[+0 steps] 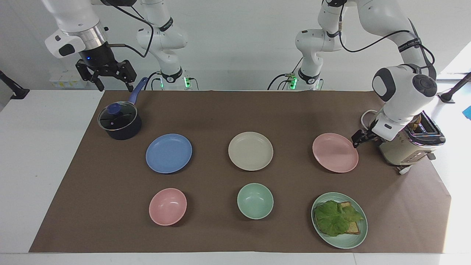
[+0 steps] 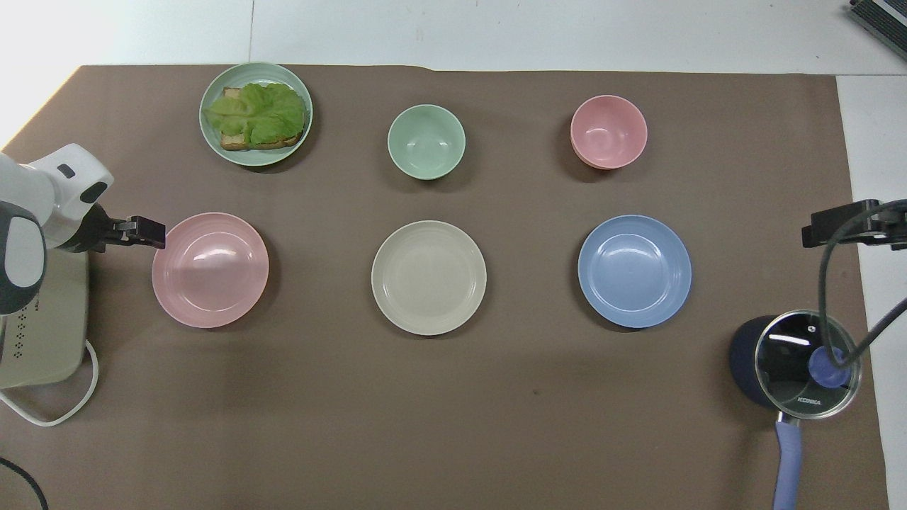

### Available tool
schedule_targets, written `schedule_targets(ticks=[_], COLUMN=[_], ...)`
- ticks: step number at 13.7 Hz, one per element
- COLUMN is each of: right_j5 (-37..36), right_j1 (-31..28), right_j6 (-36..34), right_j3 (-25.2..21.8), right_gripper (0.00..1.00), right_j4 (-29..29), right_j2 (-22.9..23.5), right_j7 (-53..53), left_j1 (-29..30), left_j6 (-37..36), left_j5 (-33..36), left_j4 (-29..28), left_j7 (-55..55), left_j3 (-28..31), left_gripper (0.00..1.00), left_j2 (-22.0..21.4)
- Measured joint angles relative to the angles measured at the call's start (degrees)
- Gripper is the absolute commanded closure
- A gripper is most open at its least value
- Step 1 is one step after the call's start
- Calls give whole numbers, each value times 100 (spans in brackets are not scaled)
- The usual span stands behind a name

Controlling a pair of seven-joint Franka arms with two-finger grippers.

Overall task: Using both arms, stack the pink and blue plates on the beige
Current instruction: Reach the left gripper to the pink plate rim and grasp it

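Three plates lie in a row on the brown mat. The blue plate (image 1: 169, 153) (image 2: 634, 271) is toward the right arm's end, the beige plate (image 1: 250, 151) (image 2: 429, 277) is in the middle, and the pink plate (image 1: 335, 152) (image 2: 210, 270) is toward the left arm's end. My left gripper (image 1: 357, 140) (image 2: 149, 234) is low at the pink plate's rim, between that plate and the toaster. It is open and holds nothing; whether it touches the rim I cannot tell. My right gripper (image 1: 114, 87) (image 2: 815, 230) hangs open and empty above the mat beside the pot, and that arm waits.
A cream toaster (image 1: 404, 149) (image 2: 42, 319) with toast in its slot stands by the left arm. A lidded dark pot (image 1: 119, 121) (image 2: 793, 361) sits by the right arm. Farther from the robots lie a pink bowl (image 1: 167, 206), a green bowl (image 1: 255, 201) and a green plate (image 1: 346, 243) with lettuce and toast.
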Motion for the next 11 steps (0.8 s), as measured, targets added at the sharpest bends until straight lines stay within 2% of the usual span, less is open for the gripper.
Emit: schedule_targets(ticks=[2, 7, 8, 9, 11], right_j5=[0, 0, 0, 0, 0], right_j1=[0, 0, 0, 0, 0], right_j6=[0, 0, 0, 0, 0], right_j3=[0, -3, -3, -4, -4], right_gripper=[0, 0, 0, 0, 0], right_j4=[0, 0, 0, 0, 0], right_j2=[0, 0, 0, 0, 0], right_j7=[0, 0, 0, 0, 0], left_j1=[11, 141, 162, 167, 164], left_j6=[279, 333, 333, 336, 339], left_j5=[0, -1, -5, -5, -5], left_j4=[-184, -730, -802, -865, -925], left_j7=[-138, -338, -421, -603, -858], left_j3=[1, 4, 5, 4, -15], left_gripper=[0, 0, 30, 70, 92], left_j2=[144, 176, 158, 129, 81])
